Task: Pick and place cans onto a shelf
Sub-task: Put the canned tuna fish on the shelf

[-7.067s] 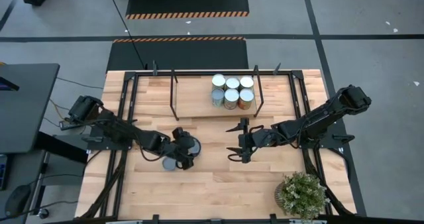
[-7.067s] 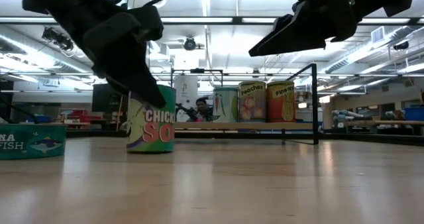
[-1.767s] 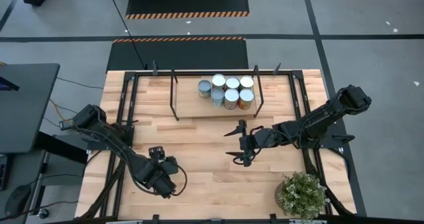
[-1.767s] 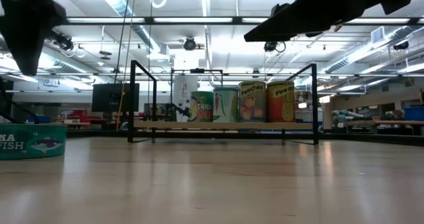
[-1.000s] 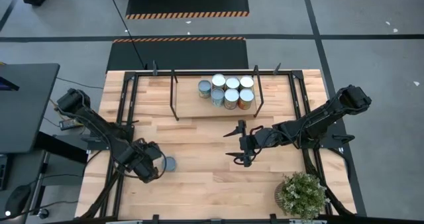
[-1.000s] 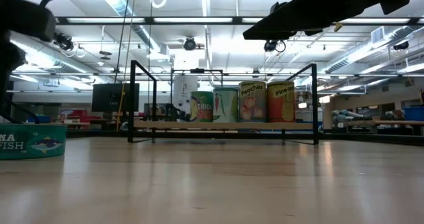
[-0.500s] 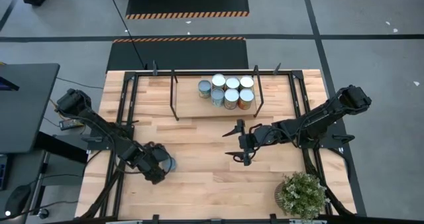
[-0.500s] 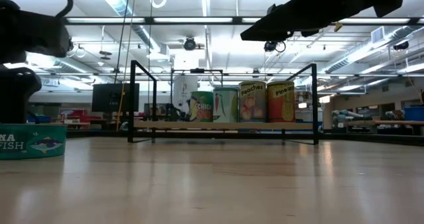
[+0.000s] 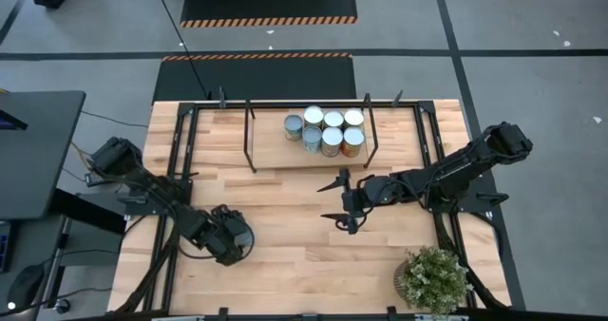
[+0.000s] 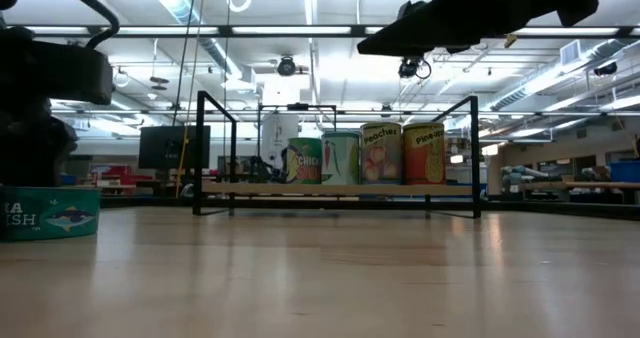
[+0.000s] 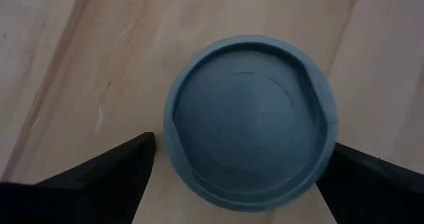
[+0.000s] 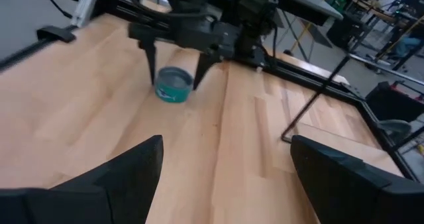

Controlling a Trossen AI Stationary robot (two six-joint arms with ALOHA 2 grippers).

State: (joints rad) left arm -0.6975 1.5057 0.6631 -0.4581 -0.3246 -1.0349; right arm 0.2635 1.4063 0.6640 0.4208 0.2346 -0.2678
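Wooden bench (image 9: 304, 264) under overhead lights, workshop clutter behind. Shelf (image 9: 271, 150) sits at the far middle of the bench, with seven cans (image 9: 325, 131) clustered on its right part, rows touching. One flat teal can (image 12: 173, 83) (tuna label in the low view) remains off the shelf, at the near left of the bench. Left end effector (image 9: 231, 237) is poised directly above it, fingers (image 11: 106, 174) spread wide, one on either side of the blue-grey lid (image 11: 250, 121), not yet touching. Right end effector (image 9: 344, 202) waits mid-bench just near of the shelf, fingers (image 12: 106, 184) wide open, holding nothing. Step in hand looks like the approach to grasp the last can. Next move probably calls for lowering until the fingers straddle the can's low wall, then closing; the can is squat, so the grip has to land low without scraping the bench. After that, lift and carry to the open left part of the shelf, clearing the black side frame.
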